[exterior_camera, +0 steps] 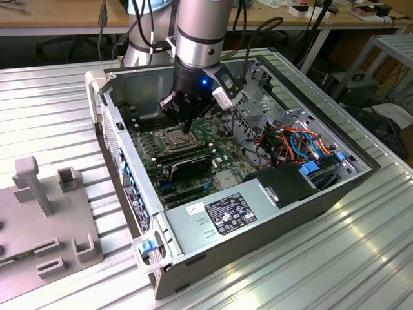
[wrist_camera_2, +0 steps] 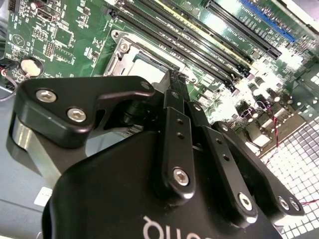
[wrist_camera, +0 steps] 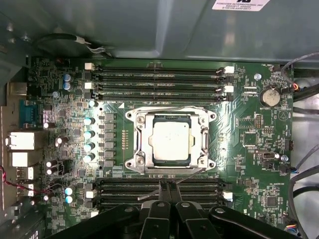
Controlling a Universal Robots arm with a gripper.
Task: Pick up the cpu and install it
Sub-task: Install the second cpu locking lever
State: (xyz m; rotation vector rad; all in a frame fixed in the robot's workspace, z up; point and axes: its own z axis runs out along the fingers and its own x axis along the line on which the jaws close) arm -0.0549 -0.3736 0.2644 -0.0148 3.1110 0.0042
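**Gripper above seated cpu**

Gripper [wrist_camera: 167,191], at lower centre of the first wrist view, has fingers together, holding nothing. Cpu [wrist_camera: 170,142] lies mid-frame inside the socket [wrist_camera: 137,162].

Exterior view: gripper [exterior_camera: 188,126] hangs over the motherboard [exterior_camera: 222,152], inside the computer case [exterior_camera: 258,219].

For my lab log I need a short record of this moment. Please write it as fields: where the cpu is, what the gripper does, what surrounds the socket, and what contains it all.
cpu: silver-grey square lying flat inside the socket frame
socket: metal frame around the cpu, on the green motherboard
gripper: fingers together, holding nothing, just above the board beside the socket
RAM slots: long black rows on two opposite sides of the socket
case: open computer case lying on a ribbed metal table
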